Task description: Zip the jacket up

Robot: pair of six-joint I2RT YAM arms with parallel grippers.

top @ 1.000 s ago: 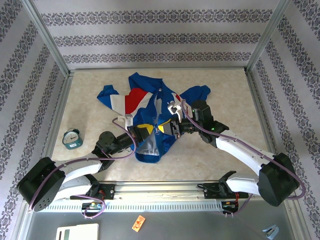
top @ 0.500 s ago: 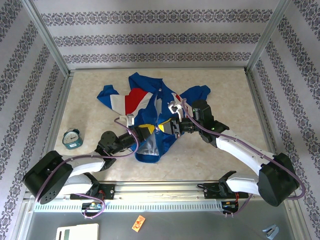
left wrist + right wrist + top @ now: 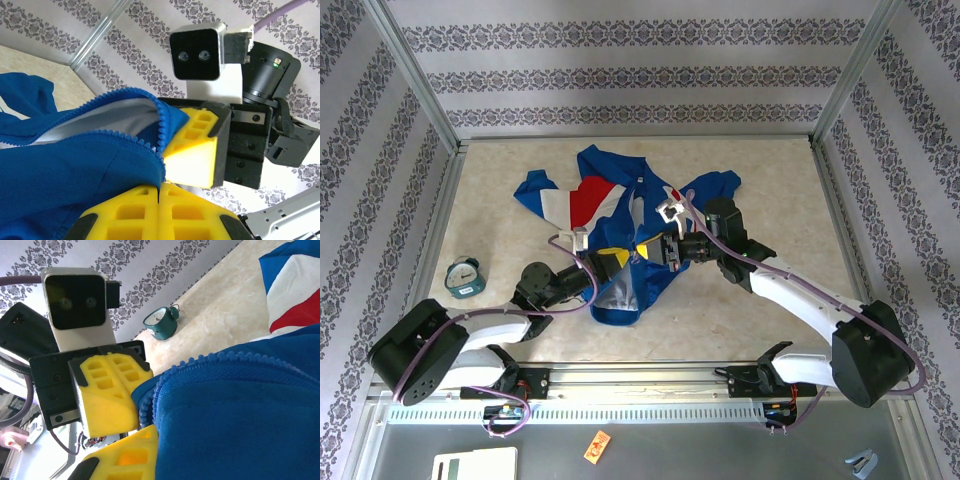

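1. Top view: jacket lies crumpled mid-worktop, sleeves spread L & R. L claw & R claw sit close together at its lower front, both on the blue fabric. Clock stands well apart, near the worktop's L edge.
2. L wrist: L claw has its yellow pads pressed together, pinching the jacket edge w/ zip teeth; the fabric runs off to the L. R claw faces it from just above, one pad touching the other toothed edge, which tucks in behind it; 2nd pad hidden. The two zip edges are apart, grey lining showing betw. them.
3. R wrist: R claw shows one yellow pad at the bottom, w/ the jacket lying over it and the toothed edge curling by the tip. It looks clamped on the fabric, 2nd pad covered. L claw is opposite, pads closed, blue fabric coming out of them. Clock stands on the worktop behind.
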